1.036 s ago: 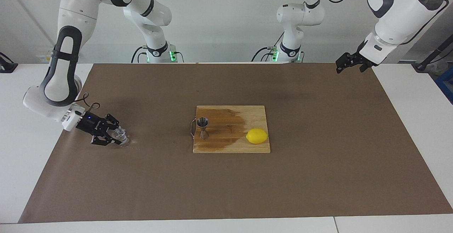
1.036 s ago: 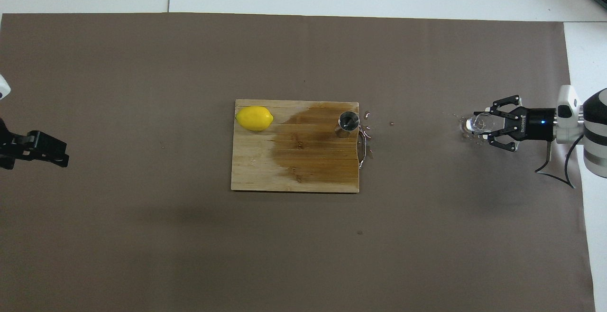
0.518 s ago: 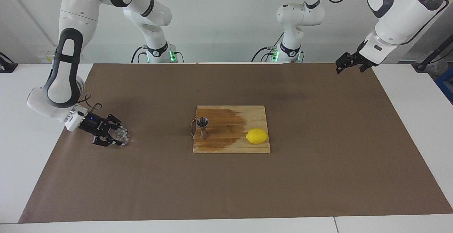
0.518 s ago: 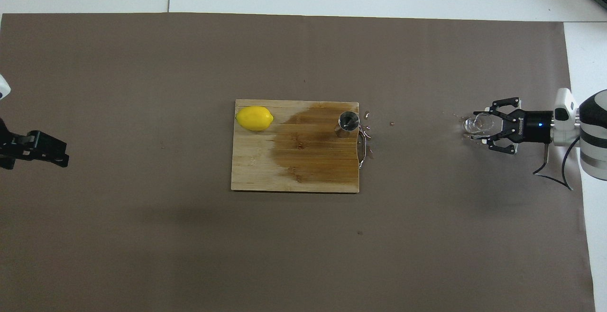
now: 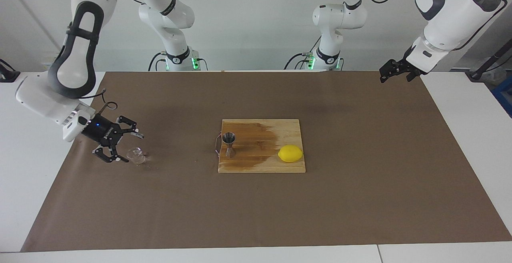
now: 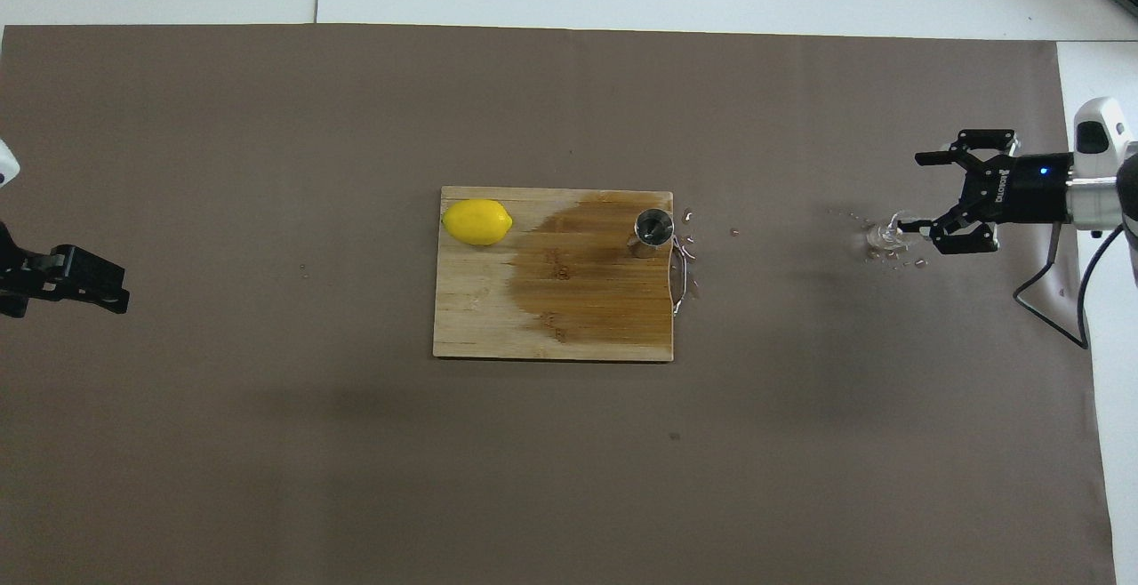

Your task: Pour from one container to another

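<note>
Facing view: brown mat [image 5: 360,199] covers most of table. R arm low at its own end, right gripper [image 5: 127,148] jaws spread wide, holding nothing, raised just over the mat beside the glass cup [image 5: 137,156]. L arm waits at its end, left gripper [image 5: 391,72] up over mat edge, fingers apart, empty

Cutting board [image 5: 280,167] mid-table, big dark wet patch across it + droplets on mat by its edge toward R arm's end. Lemon [image 5: 290,153] on board toward L arm's end. Jigger [image 5: 229,144] upright on board at the edge toward R arm's end, well apart from cup

Cup upright on mat, free of the fingers, droplets round it; looks empty or nearly so, can't be sure. Jigger contents not readable

Judgement: pour looks done (messy, spill on board), cup set down + released. Left: R arm to clear away
</note>
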Tool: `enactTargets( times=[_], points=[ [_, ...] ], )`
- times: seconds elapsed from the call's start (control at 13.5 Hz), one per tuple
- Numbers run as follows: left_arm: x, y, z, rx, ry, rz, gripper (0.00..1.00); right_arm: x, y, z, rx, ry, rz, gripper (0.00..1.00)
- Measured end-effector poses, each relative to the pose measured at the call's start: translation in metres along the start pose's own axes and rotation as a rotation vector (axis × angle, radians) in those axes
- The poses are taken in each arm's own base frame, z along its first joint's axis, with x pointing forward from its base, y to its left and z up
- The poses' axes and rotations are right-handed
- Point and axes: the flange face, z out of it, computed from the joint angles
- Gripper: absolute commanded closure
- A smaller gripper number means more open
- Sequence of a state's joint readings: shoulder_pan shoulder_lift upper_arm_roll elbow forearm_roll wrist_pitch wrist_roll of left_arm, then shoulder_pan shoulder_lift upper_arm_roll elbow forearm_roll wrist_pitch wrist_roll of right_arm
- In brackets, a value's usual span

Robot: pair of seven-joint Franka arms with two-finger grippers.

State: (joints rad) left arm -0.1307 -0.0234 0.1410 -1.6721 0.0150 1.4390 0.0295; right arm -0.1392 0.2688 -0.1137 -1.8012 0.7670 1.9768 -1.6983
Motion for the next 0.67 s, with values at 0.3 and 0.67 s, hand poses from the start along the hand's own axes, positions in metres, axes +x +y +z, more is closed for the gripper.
enactTargets(
  times=[0.3,0.67],
  points=[
    [0.000,0.000,0.000,0.000,0.000,0.000,0.00,0.065,-0.014,-0.017,-0.074,-0.124,0.248,0.00],
    [0.000,0.000,0.000,0.000,0.000,0.000,0.00,0.108,-0.019,-0.005,-0.330,-0.345,0.574,0.00]
  ],
)
